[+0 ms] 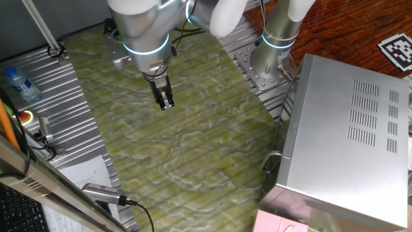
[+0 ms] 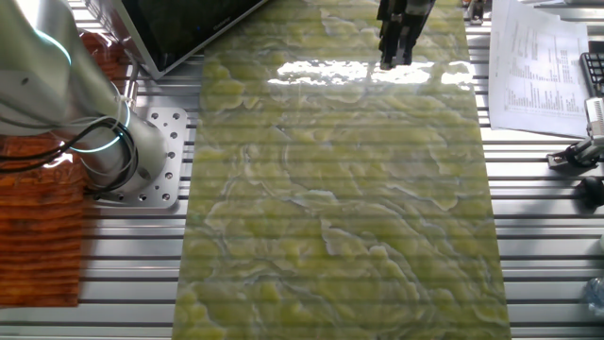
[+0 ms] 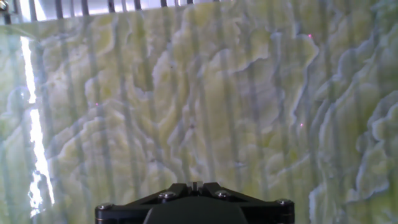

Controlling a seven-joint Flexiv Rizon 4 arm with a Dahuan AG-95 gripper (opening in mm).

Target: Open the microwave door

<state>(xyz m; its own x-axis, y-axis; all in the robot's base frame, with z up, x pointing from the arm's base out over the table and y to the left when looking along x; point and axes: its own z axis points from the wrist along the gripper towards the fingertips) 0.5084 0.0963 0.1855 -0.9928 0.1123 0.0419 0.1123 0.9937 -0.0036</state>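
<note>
End effector (image 1: 166, 103) hangs over the green marbled mat (image 1: 187, 142) on the tabletop, fingers look nearly pinched together w/ nothing in them. Microwave (image 1: 347, 138) sits well off to its right in one fixed view. Microwave door (image 1: 278, 151) faces the mat, handle (image 1: 271, 161) prob runs vertical, so approach needs a sideways reach imo.

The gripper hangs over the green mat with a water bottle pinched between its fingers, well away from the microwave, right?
Not quite. One fixed view shows the gripper holding nothing; the water bottle lies off the green mat. It does hang well away from the microwave.
</note>
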